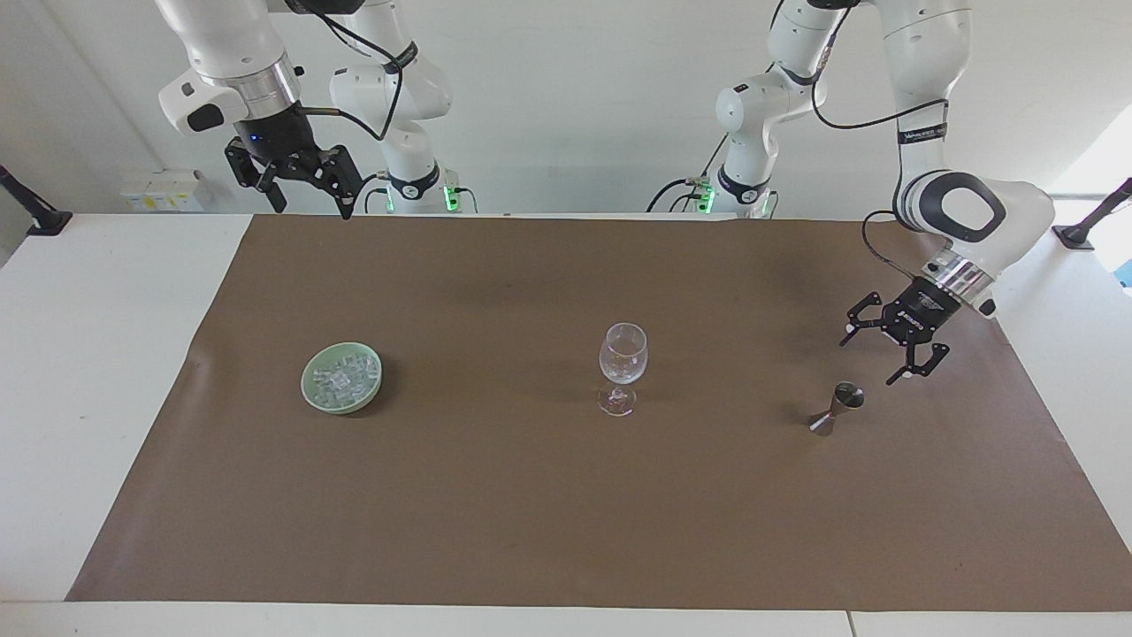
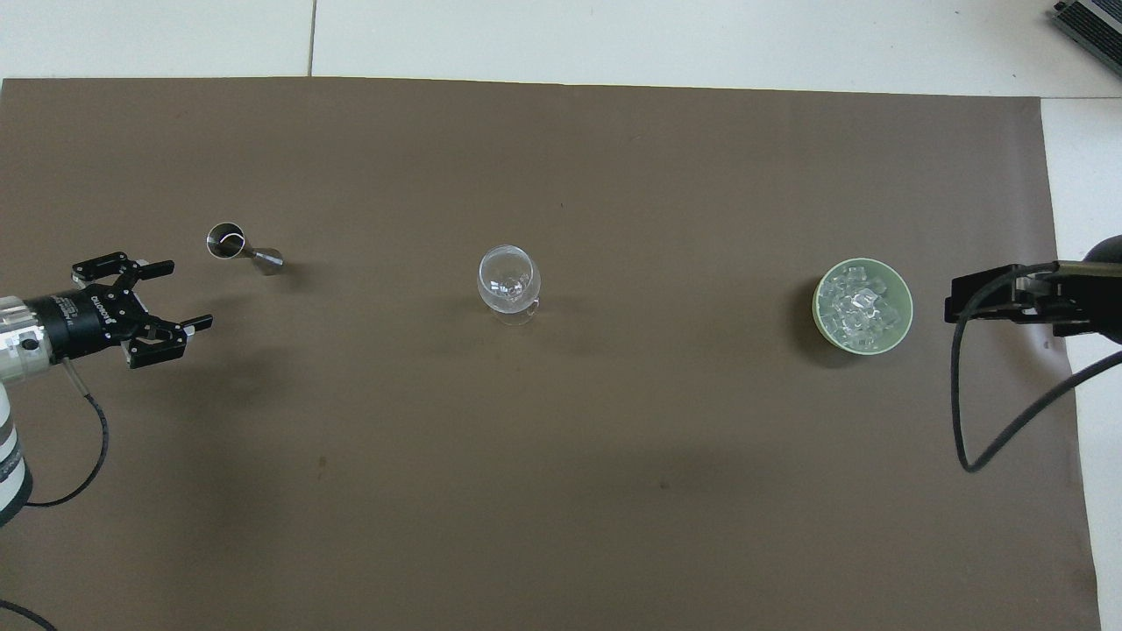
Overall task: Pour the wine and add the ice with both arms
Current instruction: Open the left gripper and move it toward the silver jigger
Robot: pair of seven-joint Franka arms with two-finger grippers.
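Observation:
A clear stemmed wine glass (image 1: 623,367) (image 2: 508,280) stands upright mid-table. Toward the left arm's end a small steel jigger (image 1: 836,410) (image 2: 241,250) stands upright. My left gripper (image 1: 871,358) (image 2: 187,294) hangs open and empty, low over the mat beside the jigger, tilted toward it and apart from it. Ice (image 1: 343,376) (image 2: 859,307) is heaped in a pale green bowl (image 1: 306,382) (image 2: 907,307) toward the right arm's end. My right gripper (image 1: 314,208) (image 2: 960,300) waits open and empty, high over the bowl's end of the mat. Wine is out of view.
A brown mat (image 1: 531,513) (image 2: 561,482) covers most of the white table (image 1: 88,354). A black cable (image 2: 964,412) loops from the right arm. Black clamps (image 1: 35,217) sit at the table's corners by the robots.

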